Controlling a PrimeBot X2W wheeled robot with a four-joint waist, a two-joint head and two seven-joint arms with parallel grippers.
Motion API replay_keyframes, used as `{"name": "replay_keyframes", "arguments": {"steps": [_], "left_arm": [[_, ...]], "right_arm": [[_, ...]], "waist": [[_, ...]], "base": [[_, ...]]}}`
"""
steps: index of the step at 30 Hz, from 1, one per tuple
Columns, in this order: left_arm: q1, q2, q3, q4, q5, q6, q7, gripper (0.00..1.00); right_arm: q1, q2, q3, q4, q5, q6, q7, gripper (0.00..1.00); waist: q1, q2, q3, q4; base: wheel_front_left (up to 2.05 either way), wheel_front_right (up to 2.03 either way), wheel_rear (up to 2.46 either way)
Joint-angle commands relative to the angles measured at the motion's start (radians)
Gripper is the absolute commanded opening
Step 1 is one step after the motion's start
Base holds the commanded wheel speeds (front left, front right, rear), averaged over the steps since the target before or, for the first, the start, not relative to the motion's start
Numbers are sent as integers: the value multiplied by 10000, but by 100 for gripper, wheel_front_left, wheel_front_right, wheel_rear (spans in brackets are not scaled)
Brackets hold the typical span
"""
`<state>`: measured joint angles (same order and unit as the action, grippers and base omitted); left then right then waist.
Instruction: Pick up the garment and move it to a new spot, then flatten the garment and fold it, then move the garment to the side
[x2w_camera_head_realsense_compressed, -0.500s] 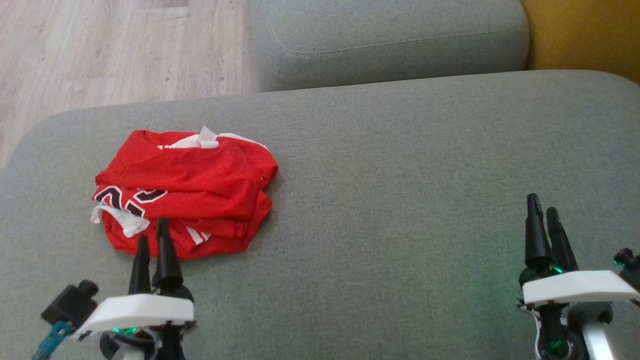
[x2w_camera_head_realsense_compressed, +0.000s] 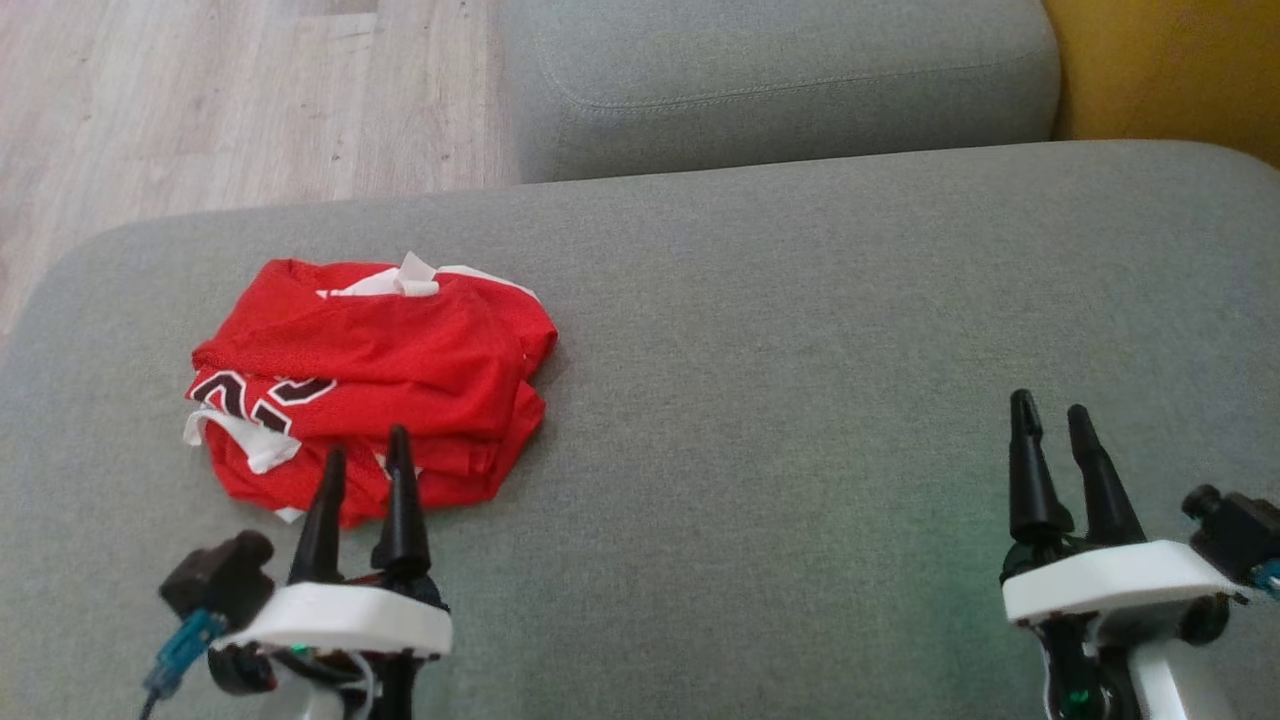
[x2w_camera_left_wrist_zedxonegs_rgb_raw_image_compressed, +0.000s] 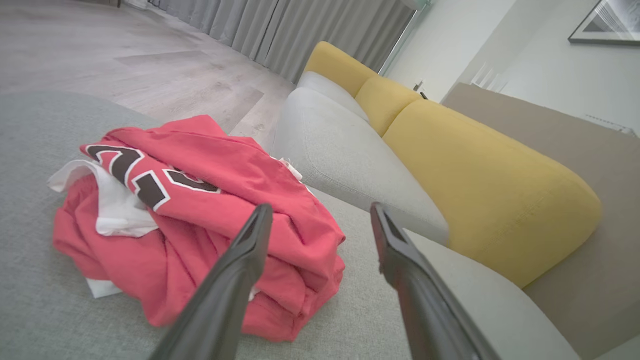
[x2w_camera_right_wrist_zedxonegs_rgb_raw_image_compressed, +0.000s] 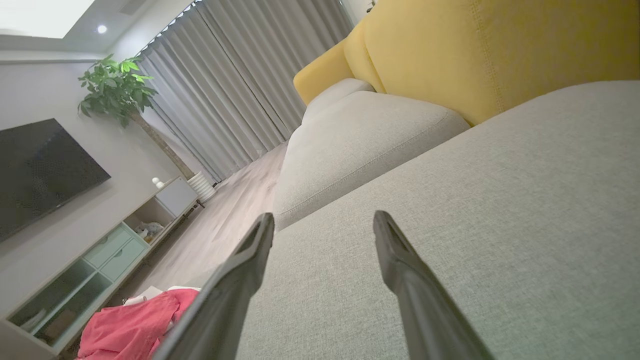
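Note:
The garment (x2w_camera_head_realsense_compressed: 375, 375) is a red jersey with white trim and dark numerals, lying crumpled in a heap on the left part of the grey sofa seat (x2w_camera_head_realsense_compressed: 800, 350). My left gripper (x2w_camera_head_realsense_compressed: 365, 455) hovers open at the heap's near edge, its fingertips over the front folds, nothing between them. In the left wrist view the garment (x2w_camera_left_wrist_zedxonegs_rgb_raw_image_compressed: 200, 220) lies just ahead and left of the open left gripper (x2w_camera_left_wrist_zedxonegs_rgb_raw_image_compressed: 317, 212). Far to the right, my right gripper (x2w_camera_head_realsense_compressed: 1050, 420) stands open above bare seat cushion. In the right wrist view the right gripper (x2w_camera_right_wrist_zedxonegs_rgb_raw_image_compressed: 325, 220) points over the cushion, and the garment (x2w_camera_right_wrist_zedxonegs_rgb_raw_image_compressed: 130, 325) peeks in at the lower left.
A second grey cushion (x2w_camera_head_realsense_compressed: 780, 80) lies beyond the seat, with a yellow backrest (x2w_camera_head_realsense_compressed: 1160, 70) at the far right. Wooden floor (x2w_camera_head_realsense_compressed: 200, 100) runs past the seat's far-left edge. The wide grey seat stretches between the two grippers.
My left gripper has shifted right and a little forward along the garment's near edge. The right gripper has moved slightly left and its fingers now stand more visibly apart.

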<state>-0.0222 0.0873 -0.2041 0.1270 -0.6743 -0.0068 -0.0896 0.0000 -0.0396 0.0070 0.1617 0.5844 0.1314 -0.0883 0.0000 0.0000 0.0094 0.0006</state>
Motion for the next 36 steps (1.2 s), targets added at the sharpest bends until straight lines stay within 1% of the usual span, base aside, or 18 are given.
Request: {"name": "replay_keyframes", "arguments": {"steps": [1,9,11,14,15,20,27,32,36], "left_arm": [[-634,207,-26,-295,445,118,-161,100],[-915,493,-709,-18,1606,498,-395,100],[-1045,623,-975,19,2103,711,-483,100],[-1163,757,-1244,30,2564,925,-571,100],[-1163,757,-1244,30,2564,925,-571,100],[-1359,1009,-1742,144,3349,1224,-718,100],[-1617,1223,-2350,526,4272,1549,-923,100],[-1731,1228,-2616,672,4669,1780,-1070,100],[-1708,1071,-2549,490,4422,1799,-1187,100]], "right_arm": [[-427,-75,230,-432,-478,-4,-165,100],[-433,-80,393,-544,-1642,-5,-400,100],[-436,-81,432,-598,-2077,-5,-489,100],[-437,-83,472,-646,-2528,-5,-578,100],[-437,-83,472,-646,-2528,-5,-578,100],[-439,-86,568,-727,-3290,-5,-725,100],[-397,-90,764,-781,-4351,-6,-932,100],[-393,-93,843,-847,-4918,-6,-1080,100],[-383,-95,868,-922,-4947,-6,-1198,100]], "waist": [[0,0,-1,9],[0,0,3,-9],[0,0,4,-14],[0,0,-3,-10],[0,0,-3,-10],[0,0,-18,6],[0,0,-28,52],[0,0,-26,64],[0,0,-9,59]], "base": [[0,0,0],[0,0,0],[0,0,0],[0,0,0],[0,0,0],[0,0,0],[0,0,0],[0,0,0],[0,0,0]]}}
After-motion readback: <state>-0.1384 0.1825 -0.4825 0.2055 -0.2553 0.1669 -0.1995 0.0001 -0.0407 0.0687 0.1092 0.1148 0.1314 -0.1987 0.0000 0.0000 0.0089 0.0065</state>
